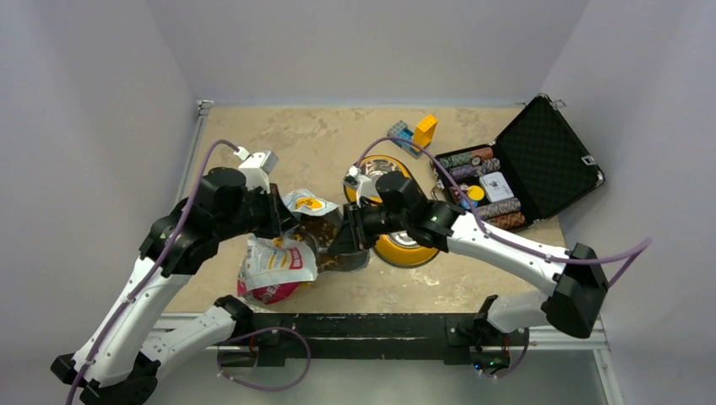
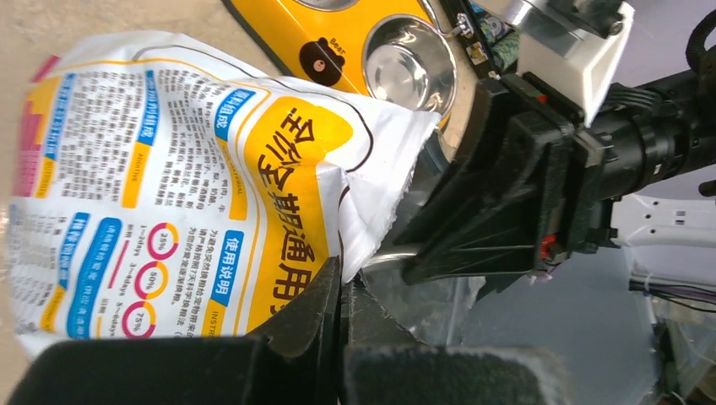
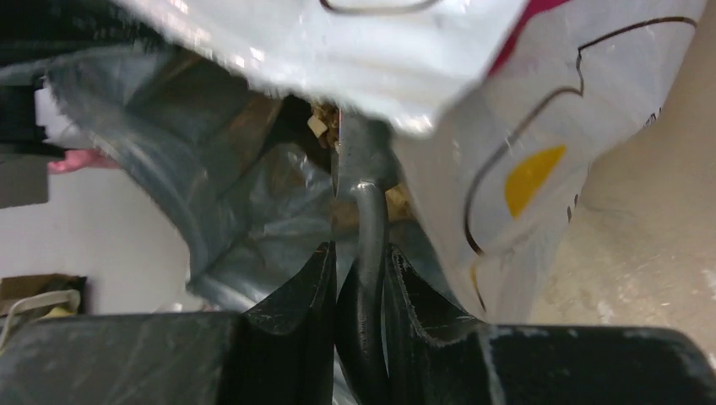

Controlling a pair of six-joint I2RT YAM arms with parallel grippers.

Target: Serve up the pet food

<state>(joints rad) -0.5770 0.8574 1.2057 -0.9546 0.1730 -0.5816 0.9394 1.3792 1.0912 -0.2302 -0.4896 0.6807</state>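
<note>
The glossy white-orange-pink bag (image 1: 272, 268) lies open near the table's front, and brown pet food (image 1: 324, 233) shows in its mouth. My left gripper (image 1: 285, 221) is shut on the bag's torn upper edge (image 2: 371, 211), jaws pressed together on the film (image 2: 344, 274). My right gripper (image 3: 359, 253) is shut on the dark handle of a scoop (image 3: 368, 211) that reaches into the bag's silver inside. A few tan pellets (image 3: 324, 125) show past the handle; the scoop's head is hidden. In the top view the right gripper (image 1: 342, 240) sits at the bag's mouth.
A yellow double feeder (image 1: 404, 251) with steel bowls (image 2: 409, 63) stands just right of the bag. An open black case of poker chips (image 1: 515, 181) sits at the back right. Toy blocks (image 1: 418, 131) lie behind the feeder.
</note>
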